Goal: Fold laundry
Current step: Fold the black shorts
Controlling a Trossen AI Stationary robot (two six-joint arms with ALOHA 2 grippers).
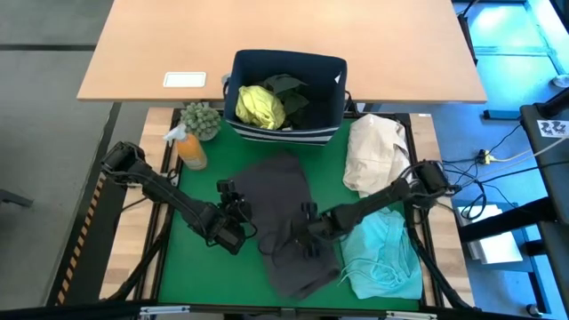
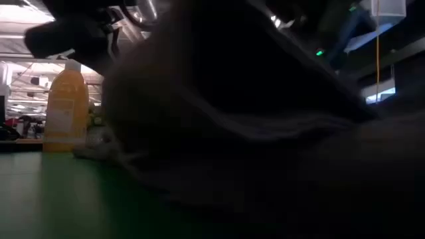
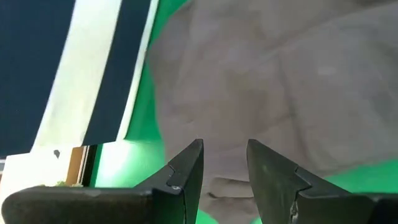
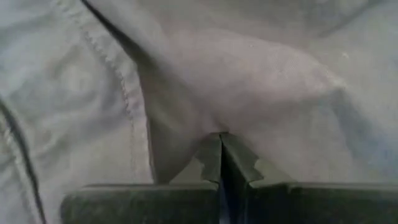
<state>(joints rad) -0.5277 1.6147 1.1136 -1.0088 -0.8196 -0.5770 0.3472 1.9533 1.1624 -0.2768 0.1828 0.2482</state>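
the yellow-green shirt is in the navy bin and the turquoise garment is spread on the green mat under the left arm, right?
Not quite: the turquoise garment lies under the right arm, not the left, as the high view shows. The rest holds: the yellow-green shirt sits in the navy bin, and the turquoise one is on the green mat.

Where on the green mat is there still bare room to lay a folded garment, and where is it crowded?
Bare green mat shows left of the charcoal grey garment, below the orange bottle, though the left gripper reaches across it. The right side is crowded: turquoise garment, cream-beige cloth bundle, and the right gripper pinching the grey fabric.
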